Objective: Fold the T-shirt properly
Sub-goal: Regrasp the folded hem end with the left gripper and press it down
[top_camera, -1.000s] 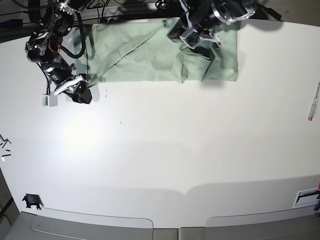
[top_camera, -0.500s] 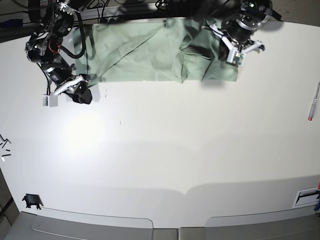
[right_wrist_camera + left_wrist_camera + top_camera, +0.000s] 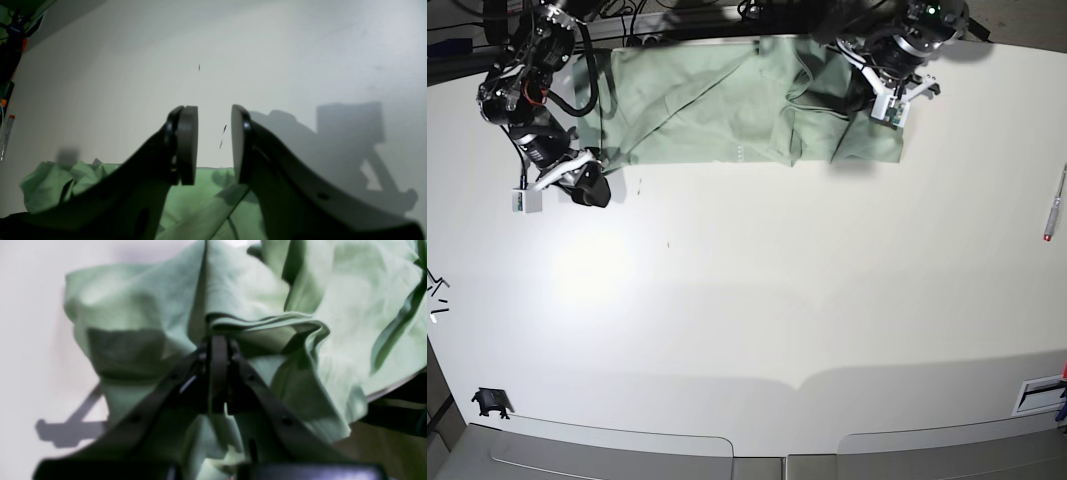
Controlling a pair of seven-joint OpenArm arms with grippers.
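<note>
The left gripper (image 3: 218, 350) is pinching a fold of the T-shirt (image 3: 240, 300); the right gripper (image 3: 208, 143) is hovering, fingers spread, over the table (image 3: 267, 50).

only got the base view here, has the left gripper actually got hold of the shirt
Observer: Yes. In the left wrist view the left gripper is shut on a bunched fold of the shirt.
Operator: and the right one, holding anything
Observer: No. In the right wrist view the right gripper is open with bare table between its pads.
Operator: is it over the shirt at least
Observer: Only its edge: the right wrist view shows green cloth at the bottom, under the fingers.
</note>
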